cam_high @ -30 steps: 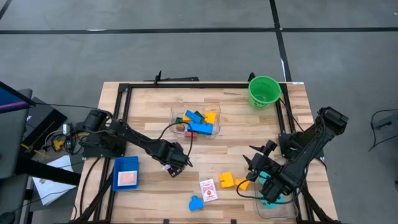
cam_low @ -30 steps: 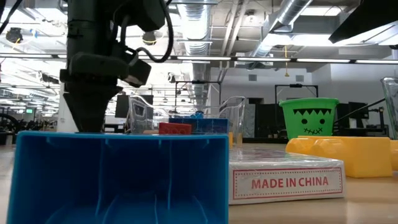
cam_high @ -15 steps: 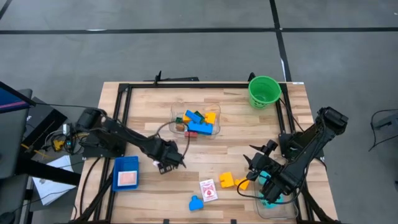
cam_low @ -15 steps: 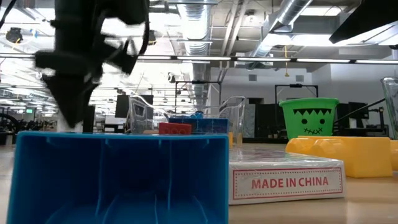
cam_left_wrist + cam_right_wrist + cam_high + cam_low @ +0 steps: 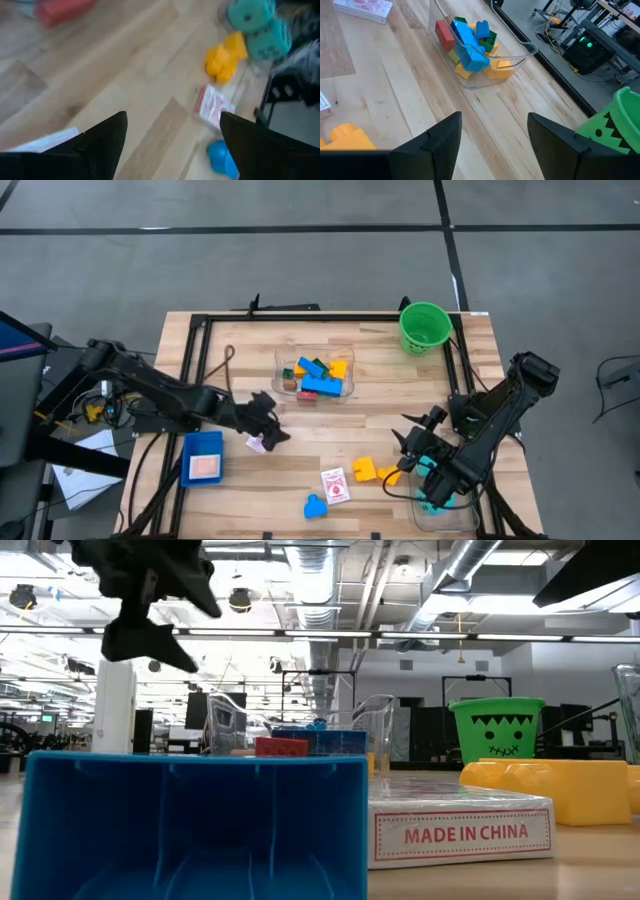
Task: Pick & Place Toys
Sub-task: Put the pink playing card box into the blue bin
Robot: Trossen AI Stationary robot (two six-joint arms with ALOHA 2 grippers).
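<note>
My left gripper [image 5: 272,430] [image 5: 172,120] hangs open above the table's left middle, nothing between its fingers. Just below it a white-and-pink card [image 5: 256,443] [image 5: 47,141] lies flat on the wood. Loose toys lie toward the near edge: a picture card [image 5: 335,485], a blue brick [image 5: 315,506] and yellow bricks [image 5: 365,470]. More bricks fill a clear tub [image 5: 315,375] at the table's middle. Another card rests in the blue tray [image 5: 203,458]. My right gripper [image 5: 415,442] [image 5: 495,120] waits open at the right, beside two teal dice [image 5: 260,30].
A green bucket [image 5: 424,327] stands at the far right corner. A black frame [image 5: 300,318] runs round the table top. A second clear tub [image 5: 445,510] sits at the near right under my right arm. Bare wood lies between the middle tub and the near toys.
My left gripper has risen from the table top, tipping up from pointing steeply down to a shallower slant. It has stayed open. The white-and-pink card has shifted a little to the left on the wood.
</note>
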